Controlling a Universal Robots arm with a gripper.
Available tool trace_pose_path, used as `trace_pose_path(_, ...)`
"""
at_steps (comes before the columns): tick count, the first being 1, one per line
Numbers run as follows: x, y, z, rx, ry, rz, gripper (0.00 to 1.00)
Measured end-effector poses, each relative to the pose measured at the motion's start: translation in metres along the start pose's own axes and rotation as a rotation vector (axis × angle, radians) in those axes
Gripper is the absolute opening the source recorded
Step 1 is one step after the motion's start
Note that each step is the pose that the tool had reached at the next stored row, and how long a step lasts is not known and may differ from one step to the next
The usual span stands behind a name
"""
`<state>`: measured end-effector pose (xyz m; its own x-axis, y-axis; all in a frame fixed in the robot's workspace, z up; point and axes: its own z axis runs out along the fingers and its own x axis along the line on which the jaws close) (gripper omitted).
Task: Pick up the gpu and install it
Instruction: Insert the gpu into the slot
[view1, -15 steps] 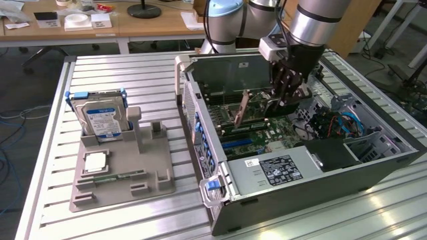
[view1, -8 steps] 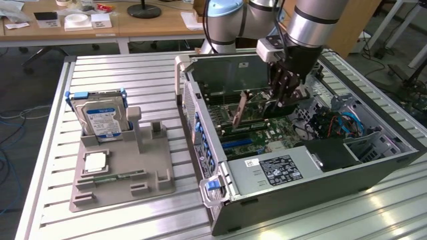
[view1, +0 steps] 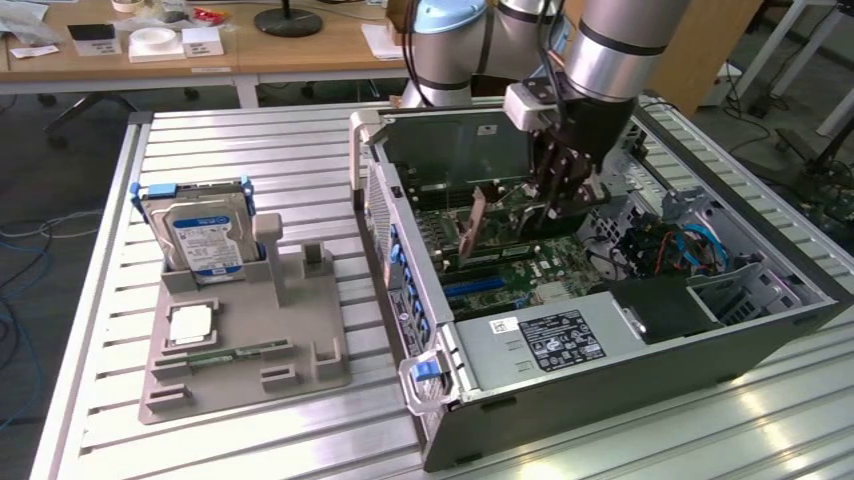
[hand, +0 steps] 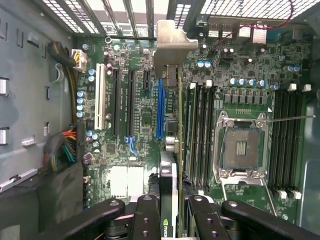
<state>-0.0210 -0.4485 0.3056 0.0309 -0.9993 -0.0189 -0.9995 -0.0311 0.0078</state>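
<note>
The gpu (hand: 172, 55) hangs edge-on inside the open computer case (view1: 614, 385), its silvery bracket toward the vented rear wall. My gripper (hand: 172, 220) is shut on the card's other end, with a black finger (hand: 145, 220) on each side of it. The card runs just beside the long blue slot (hand: 160, 110) of the green motherboard (hand: 135, 170); whether it touches the slot I cannot tell. In the exterior view the gripper (view1: 554, 200) reaches down into the case, and the gpu (view1: 497, 215) stands upright over the board.
A grey fixture (view1: 300, 345) at the exterior view's left holds a silver hard drive (view1: 200, 235), a chip (view1: 187, 322) and a memory stick (view1: 234, 352). Cable bundles (hand: 62, 147), an empty processor socket (hand: 242, 147) and a silver-grey power supply (view1: 661, 305) lie around the card.
</note>
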Motion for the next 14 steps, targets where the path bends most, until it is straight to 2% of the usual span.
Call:
trace_pose_path(4, 0.0, 0.0022, 0.0045, 0.0, 0.0, 0.0, 0.27)
trace_pose_path(10, 0.0, 0.0102, 0.0059, 0.0, 0.0002, 0.0, 0.27)
trace_pose_path(14, 0.002, 0.0111, 0.0063, 0.0001, -0.0001, 0.0, 0.27)
